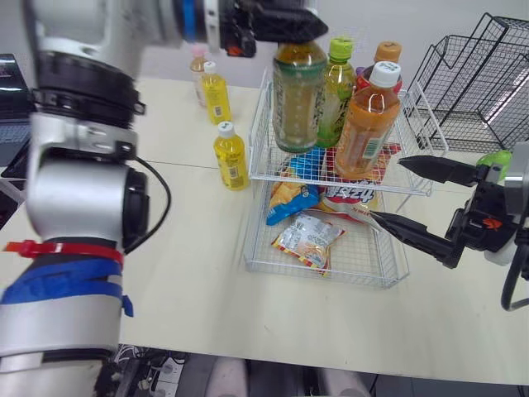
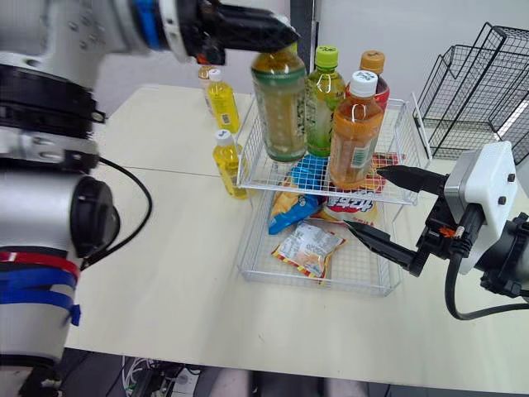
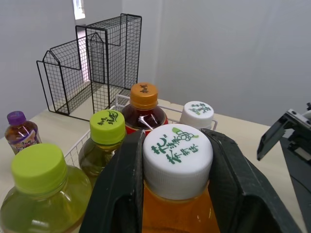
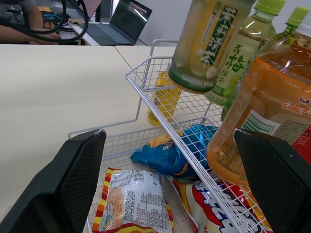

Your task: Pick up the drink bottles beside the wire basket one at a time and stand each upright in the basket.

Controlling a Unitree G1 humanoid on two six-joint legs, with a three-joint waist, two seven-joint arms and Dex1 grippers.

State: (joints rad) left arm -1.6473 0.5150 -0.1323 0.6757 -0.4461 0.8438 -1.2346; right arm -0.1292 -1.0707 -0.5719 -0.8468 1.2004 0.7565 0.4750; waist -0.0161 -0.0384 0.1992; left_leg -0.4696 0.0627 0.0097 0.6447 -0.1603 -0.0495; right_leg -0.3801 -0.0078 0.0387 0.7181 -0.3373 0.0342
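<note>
Our left pincer grips the tea bottle by its cap; we judge it full, heavy, slippery; right pincer spread.

The label on the pale green bottle read 青梅. The white cap gripped in my left claw bore green characters I could not read.

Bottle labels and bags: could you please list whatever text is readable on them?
"青梅", as it seems: label of the green-capped bottle.
Held tea bottle: white vertical characters, too tilted to read.
Its white cap: green characters, unclear.
Red snack bag: letters upside down, unclear.
</note>
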